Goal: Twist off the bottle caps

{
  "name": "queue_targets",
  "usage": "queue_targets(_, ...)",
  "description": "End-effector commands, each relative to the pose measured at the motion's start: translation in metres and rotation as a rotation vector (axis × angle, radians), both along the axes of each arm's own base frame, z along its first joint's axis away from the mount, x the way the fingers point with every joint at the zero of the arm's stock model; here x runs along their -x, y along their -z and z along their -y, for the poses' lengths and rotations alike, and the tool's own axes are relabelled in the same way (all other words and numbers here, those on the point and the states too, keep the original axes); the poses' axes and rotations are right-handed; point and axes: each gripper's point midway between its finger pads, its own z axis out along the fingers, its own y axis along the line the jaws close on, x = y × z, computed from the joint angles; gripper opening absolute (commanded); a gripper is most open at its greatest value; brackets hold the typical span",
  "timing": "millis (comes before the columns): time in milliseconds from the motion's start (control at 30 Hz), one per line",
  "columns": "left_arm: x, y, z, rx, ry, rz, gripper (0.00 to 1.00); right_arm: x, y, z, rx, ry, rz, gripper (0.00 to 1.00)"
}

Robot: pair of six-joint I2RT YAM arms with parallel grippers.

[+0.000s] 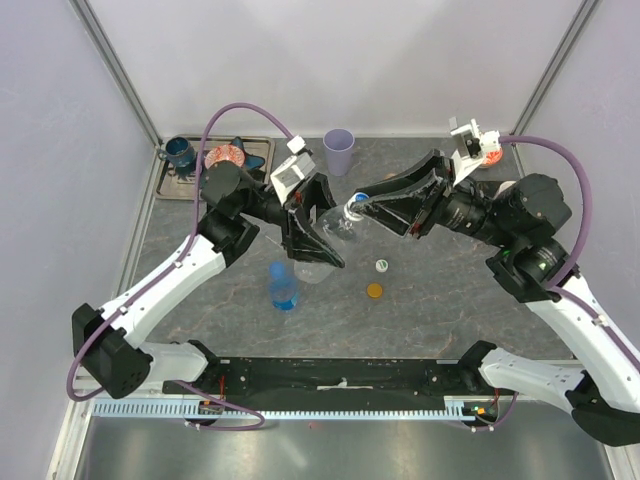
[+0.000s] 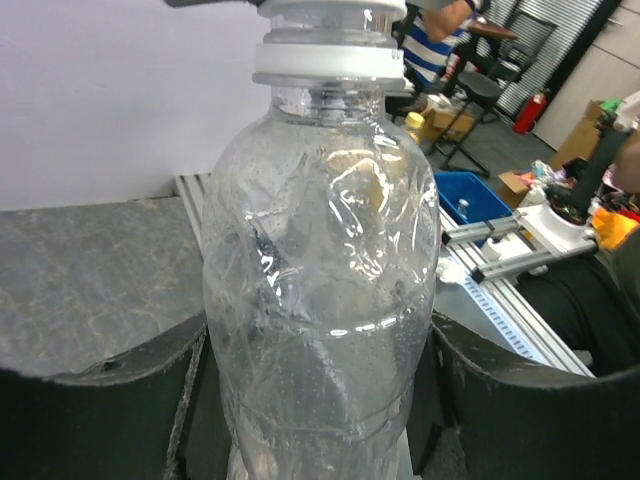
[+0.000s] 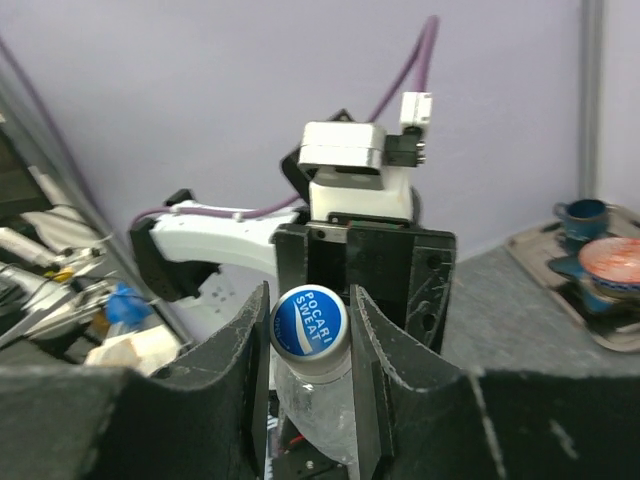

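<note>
Grey table (image 1: 440,300) | left jaws clamp clear bottle (image 2: 320,300) | right jaws pinch its cap (image 3: 308,320) | lilac cup (image 1: 339,152), blue bottle (image 1: 283,285) nearby

I have the held bottle (image 1: 335,226) slanting above mid-tabletop (image 1: 450,300), with my left pincer (image 1: 312,243) clasping its body from the left and my right pincer (image 1: 360,208) closed around the top cap (image 3: 308,320) from the right. The standing bottle (image 1: 283,285) is on the tabletop just in front of the left pincer. To its right lie the far cap (image 1: 381,265) and, nearer me, the near cap (image 1: 374,290), close together. The cup (image 1: 339,152) stands behind, by the back wall. The tray (image 1: 185,190) sits in the back-left corner with a mug (image 1: 181,152) on it.
</note>
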Motion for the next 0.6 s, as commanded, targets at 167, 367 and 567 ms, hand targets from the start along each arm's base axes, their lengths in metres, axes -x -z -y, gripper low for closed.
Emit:
queue_targets(167, -0.086, 0.019, 0.011, -0.079, -0.468, -0.065, 0.50, 0.001, -0.007, 0.012, 0.091, 0.095, 0.030, 0.00)
queue_targets(367, -0.083, 0.014, 0.010, -0.072, -0.462, -0.047, 0.50, -0.009, -0.004, 0.009, 0.110, 0.125, 0.009, 0.05)
queue_targets(567, -0.080, 0.017, 0.009, -0.076, -0.449, -0.044, 0.50, -0.017, -0.002, 0.007, 0.115, 0.149, -0.015, 0.13)
